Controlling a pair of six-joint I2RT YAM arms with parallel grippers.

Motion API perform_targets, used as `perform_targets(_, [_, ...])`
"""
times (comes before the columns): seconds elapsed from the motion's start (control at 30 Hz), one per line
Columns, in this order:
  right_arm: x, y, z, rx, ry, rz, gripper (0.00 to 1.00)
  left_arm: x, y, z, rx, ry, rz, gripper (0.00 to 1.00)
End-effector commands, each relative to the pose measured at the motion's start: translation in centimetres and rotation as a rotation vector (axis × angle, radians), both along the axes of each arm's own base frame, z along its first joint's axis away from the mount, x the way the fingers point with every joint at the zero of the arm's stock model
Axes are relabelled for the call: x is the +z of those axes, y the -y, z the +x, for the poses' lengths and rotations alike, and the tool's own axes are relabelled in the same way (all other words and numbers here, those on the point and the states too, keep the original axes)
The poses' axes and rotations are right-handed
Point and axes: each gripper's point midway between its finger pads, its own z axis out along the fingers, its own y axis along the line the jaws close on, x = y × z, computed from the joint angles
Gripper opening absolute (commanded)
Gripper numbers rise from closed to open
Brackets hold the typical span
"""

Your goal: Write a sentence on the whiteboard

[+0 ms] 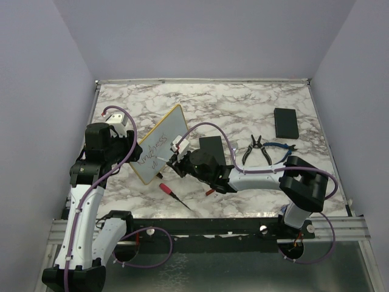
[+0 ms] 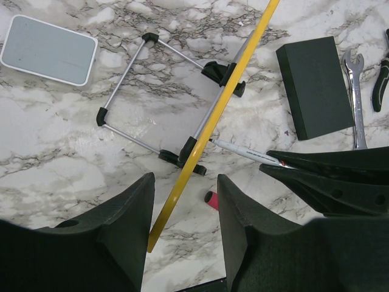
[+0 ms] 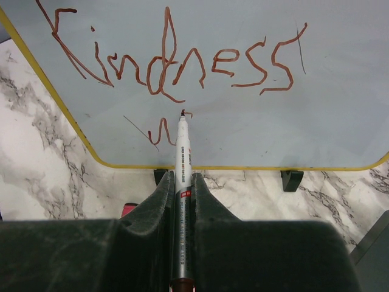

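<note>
The whiteboard (image 1: 163, 137), yellow-framed, leans tilted on a wire stand (image 2: 152, 91) at the table's left-middle. The sentence (image 3: 220, 69) reads "Kindness" in red-brown ink, and a second line starts with a small "w" stroke (image 3: 159, 131) below it. My right gripper (image 3: 181, 177) is shut on a white marker (image 3: 182, 155), whose tip touches the board face just right of that stroke. My left gripper (image 2: 185, 179) stands open at the board's near left corner. The yellow frame edge (image 2: 209, 118) runs between its fingers, close to the left finger (image 2: 130, 225).
A black slab (image 1: 285, 121) lies at the back right, and a second black block (image 1: 211, 146) sits behind the right gripper. Pliers (image 1: 255, 149) and a wrench (image 1: 281, 148) lie to the right. A red-handled screwdriver (image 1: 173, 194) and a red cap (image 2: 211, 199) lie near the front. A pale grey pad (image 2: 48, 48) lies behind the stand.
</note>
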Motion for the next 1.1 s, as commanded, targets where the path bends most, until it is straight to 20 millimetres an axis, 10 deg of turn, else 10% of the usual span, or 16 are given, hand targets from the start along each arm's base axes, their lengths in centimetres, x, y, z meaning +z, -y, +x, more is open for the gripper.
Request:
perform_targets(0.0, [0.1, -0.9, 0.2, 0.018, 0.007, 0.007, 0.01, -0.4, 0.5, -0.6, -0.023, -0.022, -0.016, 0.47])
perform_targets(1.07, [-3.6, 0.7, 1.0, -0.068, -0.057, -0.065, 0.01, -0.3, 0.4, -0.7, -0.020, -0.014, -0.014, 0.47])
